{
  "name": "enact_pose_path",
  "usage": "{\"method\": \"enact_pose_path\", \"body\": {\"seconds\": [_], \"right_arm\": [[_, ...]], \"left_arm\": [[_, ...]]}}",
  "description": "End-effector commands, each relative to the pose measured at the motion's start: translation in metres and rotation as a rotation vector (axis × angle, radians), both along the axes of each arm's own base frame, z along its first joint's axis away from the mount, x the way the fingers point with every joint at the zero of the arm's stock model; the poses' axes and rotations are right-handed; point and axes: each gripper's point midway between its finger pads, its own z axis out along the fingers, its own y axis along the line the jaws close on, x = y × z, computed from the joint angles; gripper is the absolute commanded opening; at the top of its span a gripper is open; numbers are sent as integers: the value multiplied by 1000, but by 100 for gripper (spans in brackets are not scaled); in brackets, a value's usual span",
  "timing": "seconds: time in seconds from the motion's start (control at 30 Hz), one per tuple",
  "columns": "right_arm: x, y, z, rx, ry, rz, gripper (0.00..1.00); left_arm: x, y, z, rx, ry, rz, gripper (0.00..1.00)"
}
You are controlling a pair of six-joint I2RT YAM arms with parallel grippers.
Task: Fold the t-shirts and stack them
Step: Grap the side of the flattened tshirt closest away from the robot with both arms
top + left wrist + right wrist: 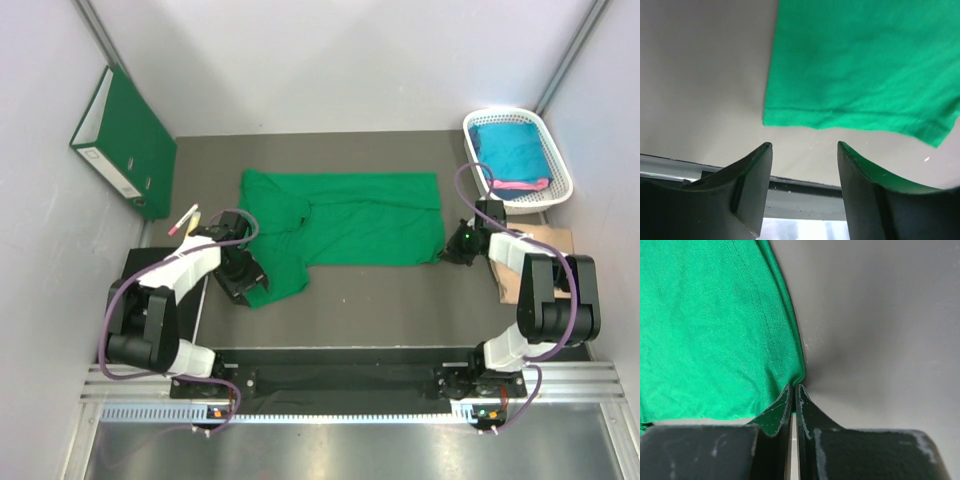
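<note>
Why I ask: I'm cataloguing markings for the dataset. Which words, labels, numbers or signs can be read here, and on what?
No text can be read in any view.
The white spine label on the dark green binder: too small to tell whether it carries writing.
The green t-shirt: plain, with no print showing, in the wrist views too.
The basket: no label visible.

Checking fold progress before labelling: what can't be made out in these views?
- Top view: left edge of the green t-shirt, partly covered by the left gripper.
- Top view: most of the pink shirt, hidden by the teal shirt in the basket.
- Both wrist views: the t-shirt's outline, cut off by frame edges.
</note>
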Motion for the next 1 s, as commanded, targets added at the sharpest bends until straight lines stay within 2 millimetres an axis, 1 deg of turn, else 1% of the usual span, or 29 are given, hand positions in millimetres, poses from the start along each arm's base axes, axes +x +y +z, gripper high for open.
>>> {"method": "enact_pose_path", "body": {"seconds": [0.0, 0.17, 0.2, 0.23, 0.37, 0.53, 0.6, 0.63, 0.67, 0.7, 0.77, 0.83, 0.9, 0.93, 0.97], "right_arm": [[5, -1, 17, 11, -58, 15, 0], [7, -4, 17, 21, -62, 2, 1], [8, -6, 18, 26, -65, -3, 1], [8, -6, 18, 29, -65, -3, 1], [11, -9, 17, 43, -69, -14, 1], [14, -11, 16, 62, -69, -20, 1], [16, -12, 17, 66, -73, -19, 1], [17, -12, 17, 67, -74, -16, 1], [18, -11, 18, 69, -78, -14, 1], [19, -12, 19, 71, -80, -14, 1], [19, -11, 20, 75, -78, -12, 1], [19, -11, 23, 79, -84, -7, 1], [19, -10, 28, 81, -90, 1, 2], [20, -10, 32, 82, -98, 3, 2], [21, -9, 34, 83, -102, 7, 2]], "left_arm": [[6, 10, -2, 64, 20, 50, 60], [0, 14, -12, 96, 90, 59, 58], [-1, 15, -14, 101, 107, 64, 54], [-1, 15, -15, 102, 111, 64, 52], [1, 15, -20, 113, 134, 68, 51], [0, 16, -34, 129, 184, 63, 53], [0, 16, -40, 131, 194, 62, 35], [2, 16, -41, 130, 190, 61, 29], [3, 16, -42, 131, 192, 61, 6], [2, 16, -44, 133, 201, 59, 0], [5, 15, -40, 132, 197, 61, 0], [8, 14, -31, 127, 174, 59, 0], [14, 19, -18, 152, 127, 61, 0], [11, 21, -11, 157, 134, 56, 0], [13, 23, -2, 164, 107, 55, 0]]}}
